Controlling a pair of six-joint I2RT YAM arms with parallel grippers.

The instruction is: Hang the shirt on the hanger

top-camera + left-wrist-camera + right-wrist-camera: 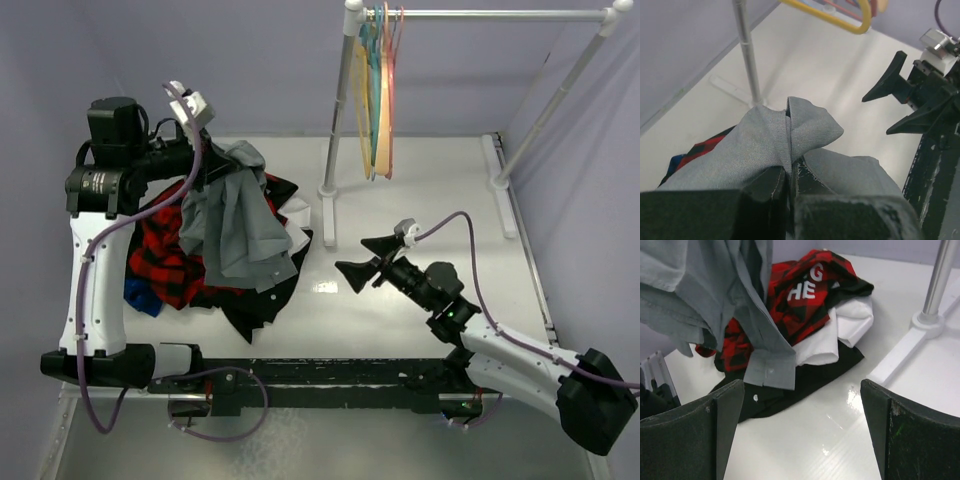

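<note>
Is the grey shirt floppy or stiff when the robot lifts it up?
Probably floppy: the grey shirt hangs in loose folds from the left gripper. It likely bunches easily, since the cloth crumples at the pinch. Its cuff hangs loose, so it may swing or drag.

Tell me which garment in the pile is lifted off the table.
The grey shirt: the left gripper pinches a fold of it, so it hangs; the plaid shirt, black garment and white garment lie heaped below it.

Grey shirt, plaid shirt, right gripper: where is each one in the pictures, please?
grey shirt (235, 225): top view, middle of the hanging cloth.
plaid shirt (165, 255): top view, red-and-black checked part.
right gripper (350, 254): top view, midway between its open fingertips.
</note>
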